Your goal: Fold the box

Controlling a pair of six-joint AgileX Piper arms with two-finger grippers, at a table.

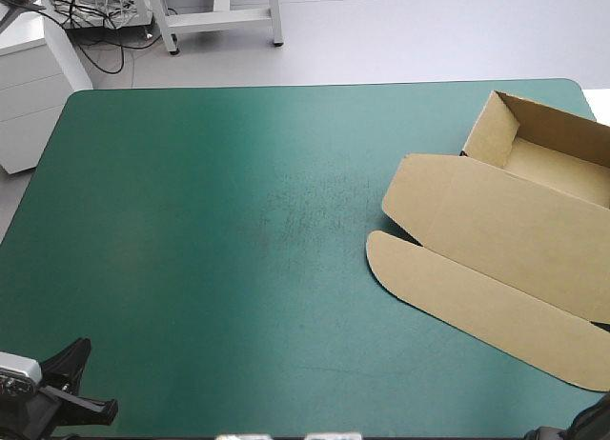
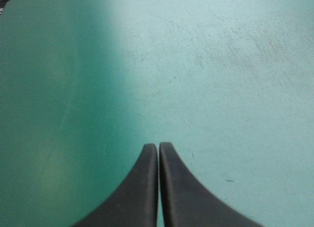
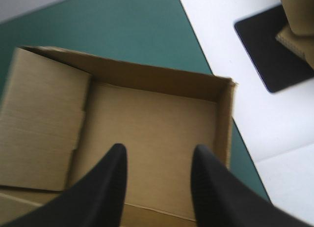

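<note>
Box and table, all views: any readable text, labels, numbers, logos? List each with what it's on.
None in any view.
The box is plain brown board on every face shown.
The teal-green cover carries only faint scuffs.
The left claw and the right claw are unmarked black.

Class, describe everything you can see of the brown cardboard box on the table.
The brown cardboard box is a cut sheet of plain board, folded into an open tray with raised walls at the table's far right. Its lid lies flat toward the near edge and ends in a long flap with rounded corners. It rests on the teal-green table cover. The right arm's black two-fingered pincer hangs open over the tray's floor; it is not touching the box.
</note>
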